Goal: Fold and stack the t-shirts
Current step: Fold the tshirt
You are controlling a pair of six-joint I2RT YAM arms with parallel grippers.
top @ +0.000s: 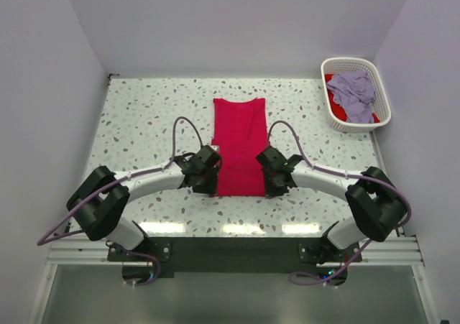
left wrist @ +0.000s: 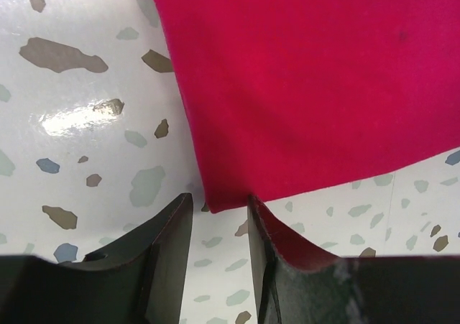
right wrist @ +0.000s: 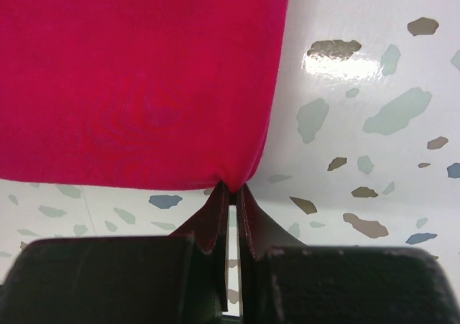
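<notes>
"At the near right corner of the red t-shirt (top: 238, 144), how did the right gripper (right wrist: 230, 189) stand?"

"Closed tight. Its two fingers were pressed together with that corner of cloth pinched at their tips, and the fabric drew to a small point where they met."

"And the left gripper (left wrist: 215, 207)?"

"Its jaws stood partly apart, one finger to each side of the shirt's near left corner. The tip of that corner sat right at the gap between the fingertips, low over the tabletop (top: 144, 116). The inner face of one finger showed red, but I could not tell whether cloth touched it. Nothing was clamped on that side."

"Where did the shirt itself lie?"

"Flat in the middle of the tabletop, as a long narrow rectangle. Its near hem ran between the two grippers, toward the near edge, and its neckline end reached toward the far edge. Both arms bent inward to it from either side."

"What else was on the tabletop?"

"A white slotted basket (top: 353, 128) stood at the far right corner, well apart from the arms. A lavender t-shirt (top: 352, 90) lay crumpled in it, with red cloth (top: 329, 78) showing under it."
</notes>
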